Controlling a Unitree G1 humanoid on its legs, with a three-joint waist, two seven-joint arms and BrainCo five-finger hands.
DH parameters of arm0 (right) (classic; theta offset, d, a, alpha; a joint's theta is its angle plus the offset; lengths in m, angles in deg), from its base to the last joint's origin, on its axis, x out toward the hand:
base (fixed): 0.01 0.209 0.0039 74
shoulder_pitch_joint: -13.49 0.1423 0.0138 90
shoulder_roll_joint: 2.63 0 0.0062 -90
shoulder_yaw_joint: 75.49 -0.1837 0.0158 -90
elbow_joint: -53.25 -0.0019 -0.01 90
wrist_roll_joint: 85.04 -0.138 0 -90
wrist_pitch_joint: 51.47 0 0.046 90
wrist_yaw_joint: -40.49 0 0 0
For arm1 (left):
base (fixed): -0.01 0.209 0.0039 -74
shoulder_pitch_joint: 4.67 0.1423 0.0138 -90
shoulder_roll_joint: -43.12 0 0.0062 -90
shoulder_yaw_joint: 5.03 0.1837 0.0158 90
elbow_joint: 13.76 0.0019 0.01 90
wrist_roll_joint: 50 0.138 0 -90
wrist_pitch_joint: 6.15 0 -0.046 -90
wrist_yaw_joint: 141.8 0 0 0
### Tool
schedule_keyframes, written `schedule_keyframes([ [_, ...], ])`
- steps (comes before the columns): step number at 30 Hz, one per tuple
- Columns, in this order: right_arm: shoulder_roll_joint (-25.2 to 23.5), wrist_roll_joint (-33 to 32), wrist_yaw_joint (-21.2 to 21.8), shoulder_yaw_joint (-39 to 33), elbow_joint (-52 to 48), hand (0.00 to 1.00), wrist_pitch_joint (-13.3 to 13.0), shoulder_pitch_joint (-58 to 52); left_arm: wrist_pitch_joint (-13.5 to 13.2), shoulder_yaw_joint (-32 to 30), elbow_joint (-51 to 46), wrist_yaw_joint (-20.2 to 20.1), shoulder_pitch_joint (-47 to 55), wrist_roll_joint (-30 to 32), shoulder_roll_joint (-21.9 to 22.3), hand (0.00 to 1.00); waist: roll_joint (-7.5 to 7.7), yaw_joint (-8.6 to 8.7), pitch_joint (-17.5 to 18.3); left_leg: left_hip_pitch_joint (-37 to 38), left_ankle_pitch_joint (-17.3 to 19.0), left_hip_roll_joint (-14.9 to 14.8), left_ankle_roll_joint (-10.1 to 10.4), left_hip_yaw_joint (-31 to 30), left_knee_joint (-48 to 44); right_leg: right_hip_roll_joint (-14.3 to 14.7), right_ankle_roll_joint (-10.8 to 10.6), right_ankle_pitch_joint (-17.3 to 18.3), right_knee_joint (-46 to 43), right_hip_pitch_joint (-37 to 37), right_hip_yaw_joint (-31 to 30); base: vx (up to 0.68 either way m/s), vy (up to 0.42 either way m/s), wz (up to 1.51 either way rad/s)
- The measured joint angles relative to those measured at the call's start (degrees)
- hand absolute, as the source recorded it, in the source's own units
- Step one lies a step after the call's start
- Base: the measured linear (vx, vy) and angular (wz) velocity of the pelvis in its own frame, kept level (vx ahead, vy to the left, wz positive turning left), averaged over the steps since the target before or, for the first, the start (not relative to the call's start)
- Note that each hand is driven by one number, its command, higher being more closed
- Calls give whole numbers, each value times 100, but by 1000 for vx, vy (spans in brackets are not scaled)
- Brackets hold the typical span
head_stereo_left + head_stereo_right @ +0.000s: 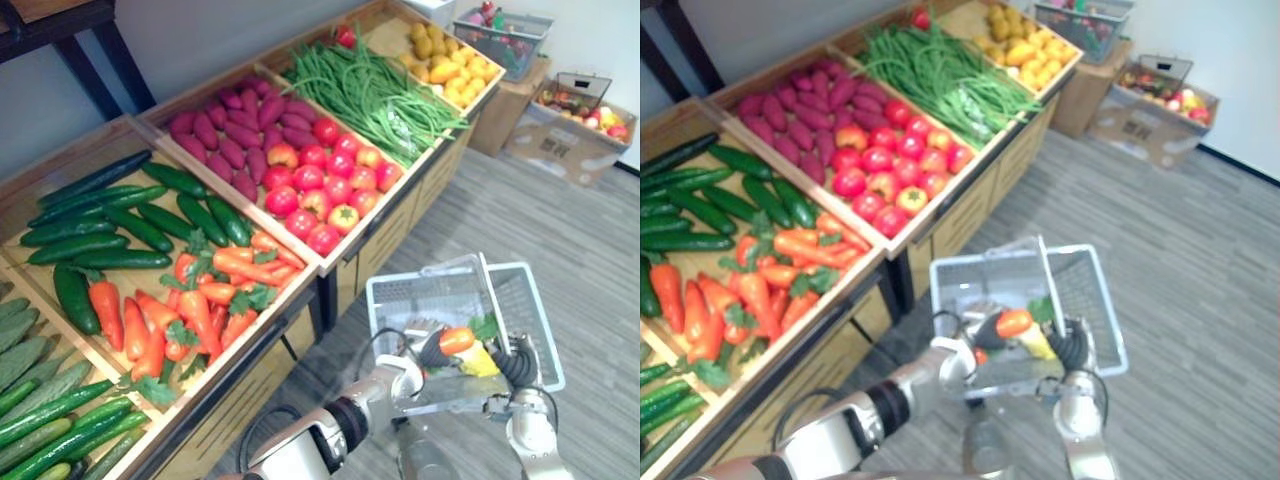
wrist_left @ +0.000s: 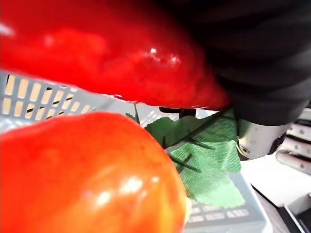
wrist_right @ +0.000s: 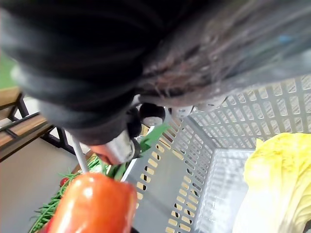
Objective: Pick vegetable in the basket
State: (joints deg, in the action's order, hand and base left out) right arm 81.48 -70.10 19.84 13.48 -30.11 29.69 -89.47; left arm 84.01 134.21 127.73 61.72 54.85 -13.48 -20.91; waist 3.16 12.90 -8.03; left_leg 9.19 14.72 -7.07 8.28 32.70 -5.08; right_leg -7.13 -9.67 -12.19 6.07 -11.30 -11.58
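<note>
The left hand (image 1: pixel 430 350) is over the basket (image 1: pixel 400 300), and its fingers are clamped on a carrot (image 1: pixel 457 340) with a green leaf (image 2: pixel 209 165) at one end. The carrot is in the air inside the rim, not yet lying on the bottom. Just beside it, in the left wrist view, there is a darker red vegetable (image 2: pixel 112 53) very near to the hand's cover. A yellow cabbage (image 3: pixel 277 184) already lies in the basket, under the carrot and a little toward the right hand (image 1: pixel 517 366). This hand is at the near side of the basket, where the handle (image 1: pixel 493 300) comes down to it. It is closed on the handle. The basket is above the grey floor (image 1: pixel 580 230), near the front of the wooden counter (image 1: pixel 240 385). On the counter, the compartments hold different kinds, some of them two: cucumbers (image 1: pixel 110 220), carrots (image 1: pixel 200 300), tomatoes (image 1: pixel 320 185), purple sweet potatoes (image 1: pixel 230 125), green beans (image 1: pixel 370 90) and, at the far end, yellow fruits (image 1: pixel 455 65). Past the counter a cardboard box (image 1: pixel 570 135) with more produce stands on the floor.
</note>
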Motion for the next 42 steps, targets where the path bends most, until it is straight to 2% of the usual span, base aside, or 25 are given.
schedule_keyframes([
  [6,14,-27,-51,43,-443,100,0,-90,2,57,-278,101,0,-41,2,100,67,108,42,8,1,-20,3,52,-3,6,0,0,0,-3,17,-20,-81,-2],
  [10,23,-156,-234,35,-680,100,-12,-179,4,43,-580,154,-1,-44,2,100,129,116,83,56,9,-36,16,154,-1,34,-1,0,-1,-16,0,-6,-77,-6],
  [16,31,-176,-261,123,-698,100,-11,-193,-2,79,-956,270,-3,-54,2,100,160,136,139,107,29,-58,50,318,-1,88,0,1,-34,-53,-69,-10,-77,-10],
  [17,51,-189,-261,134,-700,100,-11,-195,-3,77,-957,271,-4,-64,2,0,159,140,157,107,31,-60,52,331,0,91,0,1,-34,-60,-73,-16,-81,-2],
  [20,51,-191,-256,167,-777,100,-11,-200,-3,18,-1049,285,-4,-262,2,0,153,139,165,109,32,-59,54,350,-2,90,0,2,-34,-62,-79,-21,-74,-2],
  [42,51,-185,-249,374,-793,100,-12,-488,-5,-8,-1251,294,-5,-263,3,0,165,120,438,6,28,-54,51,217,-20,37,20,18,-98,-127,46,-22,-80,3],
])
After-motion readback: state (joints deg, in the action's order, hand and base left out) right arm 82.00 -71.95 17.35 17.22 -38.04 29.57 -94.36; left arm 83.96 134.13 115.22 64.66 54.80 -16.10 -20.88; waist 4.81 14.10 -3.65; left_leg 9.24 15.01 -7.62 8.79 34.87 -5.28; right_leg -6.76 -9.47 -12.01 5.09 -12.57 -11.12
